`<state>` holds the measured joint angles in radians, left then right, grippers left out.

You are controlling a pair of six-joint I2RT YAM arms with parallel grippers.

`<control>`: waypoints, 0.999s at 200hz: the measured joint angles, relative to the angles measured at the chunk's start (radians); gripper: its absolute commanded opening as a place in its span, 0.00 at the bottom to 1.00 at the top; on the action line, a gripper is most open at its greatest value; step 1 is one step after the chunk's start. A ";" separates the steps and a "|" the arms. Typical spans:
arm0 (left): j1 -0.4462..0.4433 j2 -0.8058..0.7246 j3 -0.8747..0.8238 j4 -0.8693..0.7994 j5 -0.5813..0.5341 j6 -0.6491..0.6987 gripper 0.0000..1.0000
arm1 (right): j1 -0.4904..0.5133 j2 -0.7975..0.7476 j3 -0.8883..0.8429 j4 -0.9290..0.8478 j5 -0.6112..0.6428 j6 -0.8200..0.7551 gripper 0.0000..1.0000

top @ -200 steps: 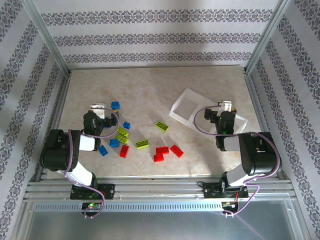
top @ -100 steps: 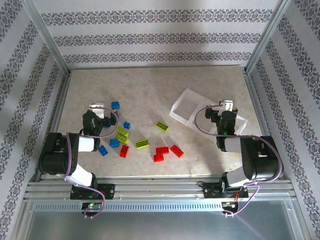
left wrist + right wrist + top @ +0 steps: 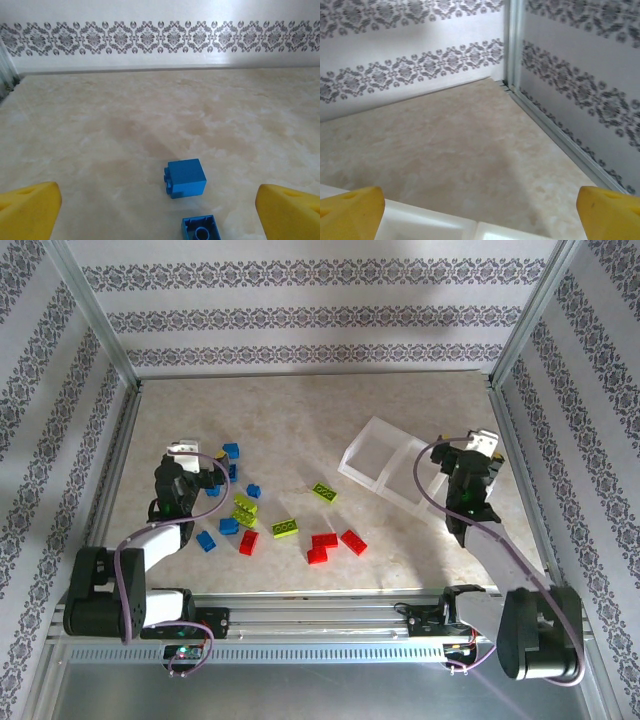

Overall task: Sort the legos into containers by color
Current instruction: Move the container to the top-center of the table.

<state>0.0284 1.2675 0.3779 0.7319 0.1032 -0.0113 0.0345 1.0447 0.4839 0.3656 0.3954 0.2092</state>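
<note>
Legos lie scattered left of centre: blue ones [image 3: 231, 451], lime ones [image 3: 245, 508] [image 3: 323, 491] and red ones [image 3: 322, 540] [image 3: 353, 541]. My left gripper [image 3: 195, 462] hovers at the cluster's left edge, open and empty. Its wrist view has a blue brick on its side [image 3: 185, 178] just ahead, an upturned blue brick [image 3: 201, 229] nearer, and yellow fingertips [image 3: 27, 210] far apart. The translucent containers [image 3: 375, 450] form a row at right. My right gripper [image 3: 478, 455] is open and empty over the row's right end, with bin rims [image 3: 435, 225] below its fingertips [image 3: 610, 212].
Patterned walls and metal frame posts [image 3: 515, 335] enclose the table. The right wall's rail [image 3: 555, 130] runs close beside the right gripper. Bare tabletop [image 3: 300, 410] stretches behind the bricks and bins.
Both arms have stretched out from their folded poses. The left gripper shifted slightly left and farther back. The right gripper moved right and back, uncovering the middle bin.
</note>
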 measured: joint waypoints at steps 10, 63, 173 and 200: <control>0.000 -0.018 0.000 -0.019 -0.005 -0.002 1.00 | -0.008 -0.041 0.000 -0.070 0.019 0.034 0.98; 0.000 -0.073 0.001 -0.082 -0.025 -0.019 1.00 | -0.115 -0.231 -0.003 -0.396 0.054 0.226 0.90; 0.000 -0.074 0.019 -0.100 -0.026 -0.045 1.00 | -0.229 -0.072 0.027 -0.727 -0.059 0.391 0.76; 0.000 -0.089 0.022 -0.118 -0.029 -0.045 1.00 | -0.239 -0.026 0.036 -0.738 -0.098 0.413 0.71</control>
<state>0.0284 1.1790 0.3996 0.6136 0.0742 -0.0566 -0.2047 1.0191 0.5198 -0.3725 0.2974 0.6224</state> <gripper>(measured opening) 0.996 0.732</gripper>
